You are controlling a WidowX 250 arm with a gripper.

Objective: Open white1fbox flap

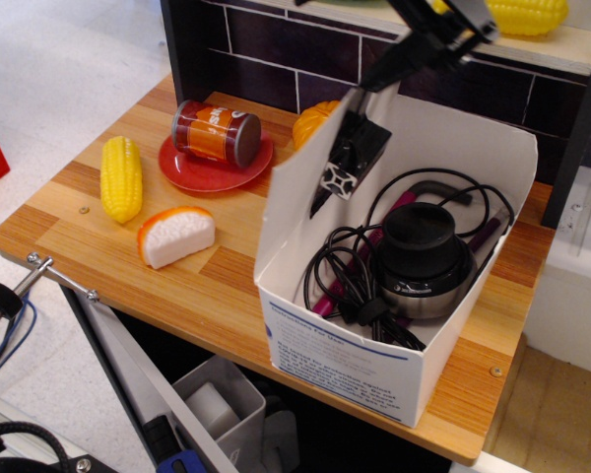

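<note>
The surface [98,232] is being taken up on its right side by the white1fbox [394,365], sitting close to the front edge. Its flap [310,212] is being held nearly upright along the left wall, top end right at the hand [414,49] up by the frame's top edge. The hand's partly cut off, so clenched or released can't be told. A pumpkin [310,118] is mostly being hidden behind the flap. Free surface is being left between box and cheese wedge [177,236].
</note>
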